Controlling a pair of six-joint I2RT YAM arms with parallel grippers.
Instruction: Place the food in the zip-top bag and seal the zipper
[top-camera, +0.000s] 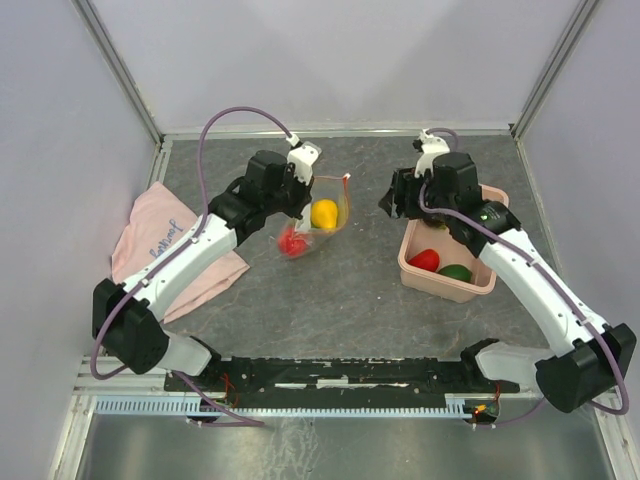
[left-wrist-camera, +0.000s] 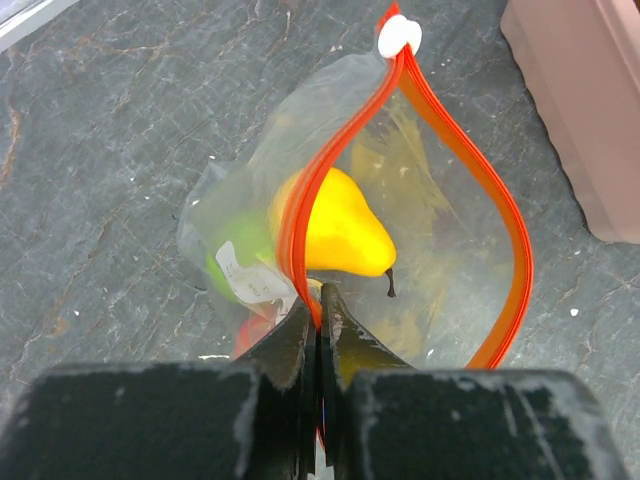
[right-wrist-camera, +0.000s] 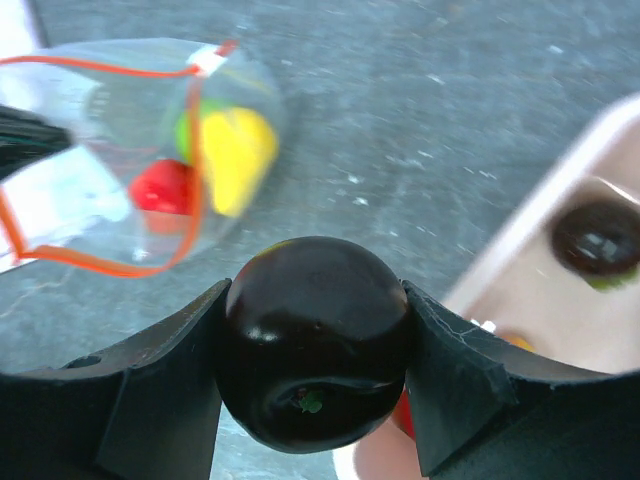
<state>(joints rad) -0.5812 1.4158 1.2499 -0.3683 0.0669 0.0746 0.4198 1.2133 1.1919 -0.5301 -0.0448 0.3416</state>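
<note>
purple fruit (right-wrist-camera: 313, 352) partly hidden by right hand (right-wrist-camera: 315, 300), bag (right-wrist-camera: 105, 130) blurred

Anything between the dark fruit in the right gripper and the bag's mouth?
Nothing visible: only bare table separates the dark purple fruit in the right gripper from the zip-top bag, whose mouth the left gripper pinches open.

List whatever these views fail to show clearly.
- Top view: right gripper fingers and their dark purple fruit, hidden under the wrist.
- Left wrist: red food in the zip-top bag, mostly behind left gripper; white label print too blurred.
- Right wrist: pink bin contents, blurred, cut by the edge.
</note>
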